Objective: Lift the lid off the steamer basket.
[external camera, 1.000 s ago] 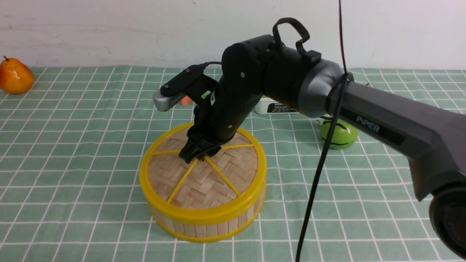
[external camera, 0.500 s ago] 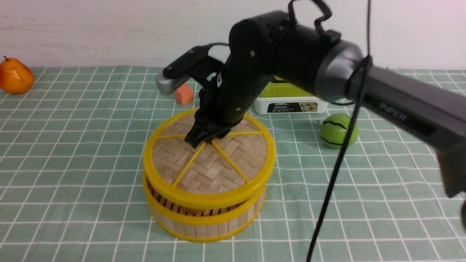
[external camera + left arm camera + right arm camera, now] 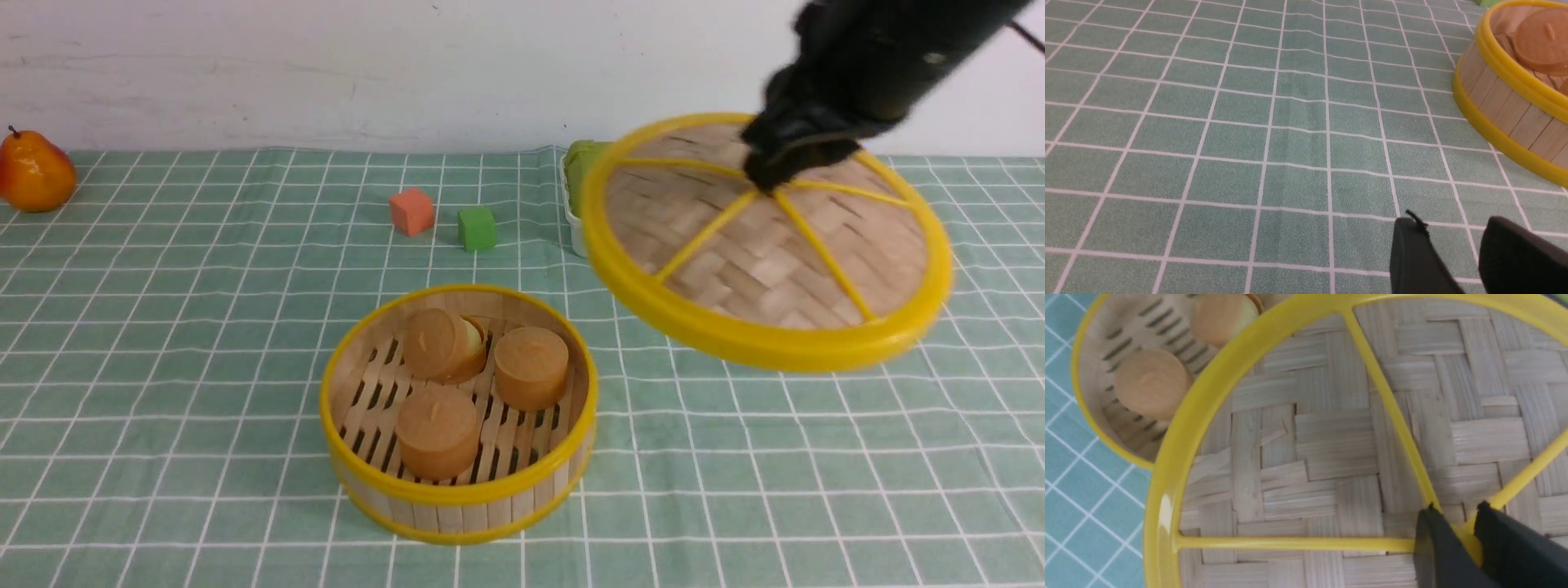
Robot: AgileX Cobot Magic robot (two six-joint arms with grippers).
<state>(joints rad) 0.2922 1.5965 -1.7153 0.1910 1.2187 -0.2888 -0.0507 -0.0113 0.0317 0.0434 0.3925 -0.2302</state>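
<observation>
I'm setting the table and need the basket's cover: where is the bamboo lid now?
In the front view, the lid hangs at right from the right gripper, overlapping the green-lidded box.

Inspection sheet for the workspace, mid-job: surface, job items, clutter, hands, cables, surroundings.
Surface: green cloth with white grid lines
Lid: off the basket, held in the air
Steamer basket: uncovered, three round brown pieces inside
Clutter: orange fruit, red block, green block; green-lidded white box partly behind the lid
Right hand: closed on the lid's centre
Left hand: open, nothing between its fingers
Cables: dark one by the right arm
Surroundings: white wall behind
</observation>
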